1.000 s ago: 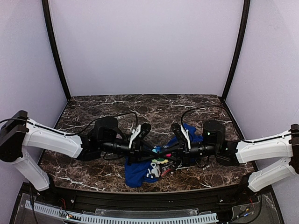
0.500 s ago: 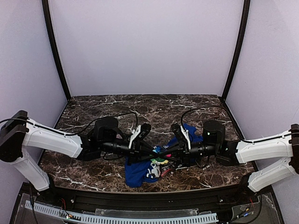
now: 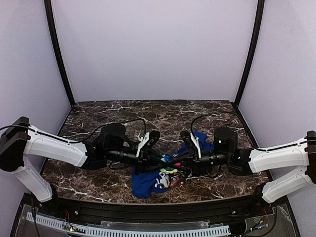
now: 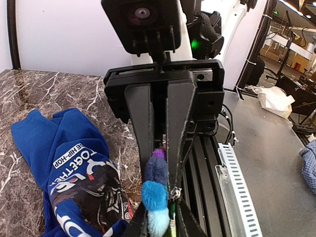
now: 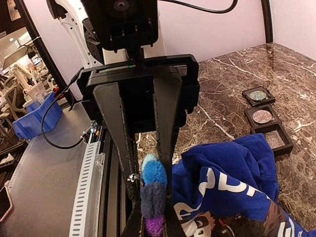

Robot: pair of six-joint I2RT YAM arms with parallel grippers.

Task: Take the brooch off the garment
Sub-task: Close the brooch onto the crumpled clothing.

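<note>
The blue printed garment (image 3: 144,182) lies crumpled on the marble table between the arms; it also shows in the left wrist view (image 4: 74,163) and the right wrist view (image 5: 232,177). The brooch (image 3: 170,166) is a small fuzzy multicoloured piece, seen as light blue, blue, dark blue and purple tufts in the left wrist view (image 4: 157,190) and the right wrist view (image 5: 154,190). My left gripper (image 3: 164,160) and right gripper (image 3: 176,161) meet tip to tip over the garment. Both are closed on the brooch from opposite ends, the left (image 4: 160,229) and the right (image 5: 152,227). A small metal clasp (image 4: 173,191) shows beside it.
Three small dark square trays (image 5: 262,117) stand in a row on the marble beyond the garment. The table's black front rail and a white slotted cable duct (image 3: 128,228) run along the near edge. Black posts and pale walls enclose the table.
</note>
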